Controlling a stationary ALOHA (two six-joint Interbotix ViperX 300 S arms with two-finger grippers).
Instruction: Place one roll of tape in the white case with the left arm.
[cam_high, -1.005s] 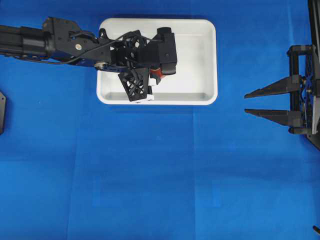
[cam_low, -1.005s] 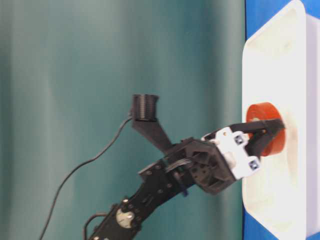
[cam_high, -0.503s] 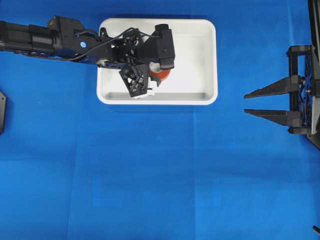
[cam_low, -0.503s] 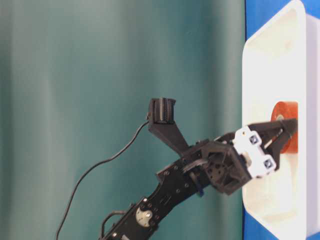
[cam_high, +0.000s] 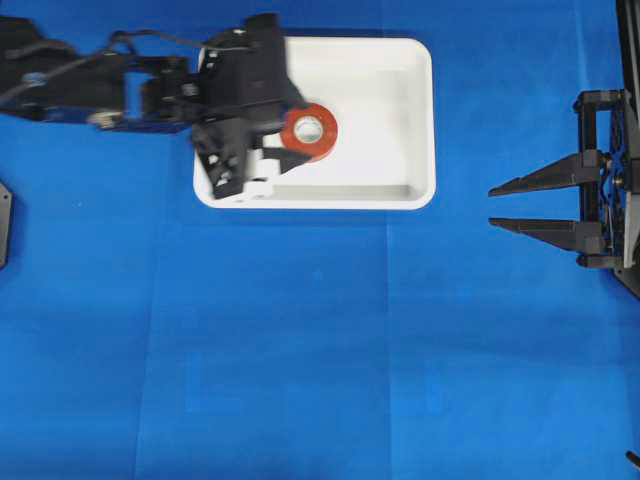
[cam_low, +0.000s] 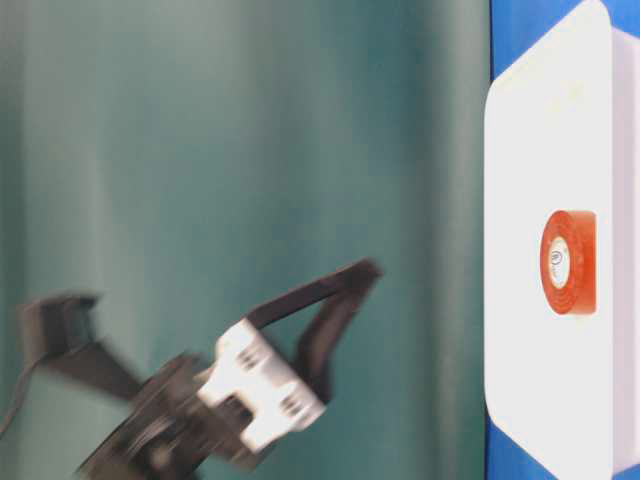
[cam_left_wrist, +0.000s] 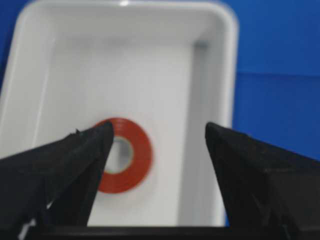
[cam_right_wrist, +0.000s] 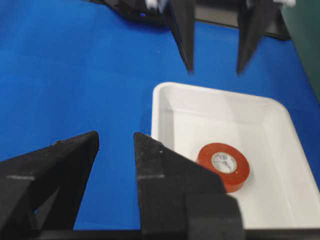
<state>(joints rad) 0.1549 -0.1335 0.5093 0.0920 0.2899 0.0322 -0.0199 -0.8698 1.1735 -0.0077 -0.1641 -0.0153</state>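
Nearest in the right wrist view, the right gripper (cam_right_wrist: 116, 145) shows two thick matte-black wedge-shaped prongs, parted by a narrow gap and holding nothing; in the overhead view it sits at about 3 o'clock of the scene, well apart from everything else, its long pointed prongs aimed toward 9 o'clock. Under it spreads the counter (cam_high: 320, 350), covered in a smooth, bright blue sheet with faint fold lines. Farther on lies the white case (cam_high: 415, 120), a shallow rectangular tray of glossy white plastic with rounded corners and a raised rim, at roughly 12 o'clock of the overhead view. Inside it the roll of tape (cam_high: 308, 129) lies flat on the floor of the tray, a small orange-red ring with a pale grey-white core, left of the tray's middle and touching none of its walls. Beyond and above, the left gripper (cam_left_wrist: 157, 135) hangs over the tray's 9 o'clock end; its jaws stand wide apart with nothing between them, the black tapering fingers (cam_left_wrist: 80, 150) clear of the roll below. The left arm (cam_high: 120, 90), black and jointed with thin cables and small white blocks, stretches off toward 9 o'clock, blurred.
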